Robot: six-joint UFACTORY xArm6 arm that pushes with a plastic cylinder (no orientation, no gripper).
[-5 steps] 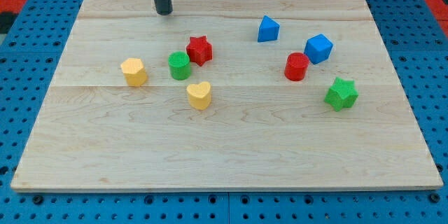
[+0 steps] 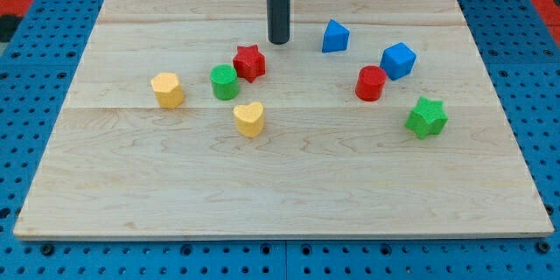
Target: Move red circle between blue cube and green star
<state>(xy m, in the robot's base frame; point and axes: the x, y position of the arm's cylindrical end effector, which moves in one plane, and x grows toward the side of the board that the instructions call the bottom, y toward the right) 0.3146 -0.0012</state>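
Note:
The red circle (image 2: 370,83) sits on the wooden board at the view's right, just left of and below the blue cube (image 2: 398,59), close to it or touching. The green star (image 2: 426,117) lies below and to the right of the red circle, apart from it. My tip (image 2: 278,42) stands near the board's top middle, well to the left of the red circle and just above and right of a red star (image 2: 249,62). It touches no block.
A second blue block (image 2: 334,36), wedge-like, lies right of my tip. A green cylinder (image 2: 224,81) touches the red star's left side. A yellow heart (image 2: 249,119) and a yellow rounded block (image 2: 167,89) lie at the left. The board (image 2: 280,201) rests on a blue pegboard.
My tip has moved to the view's right and slightly down, from the top left area to just above the red star. No block has moved.

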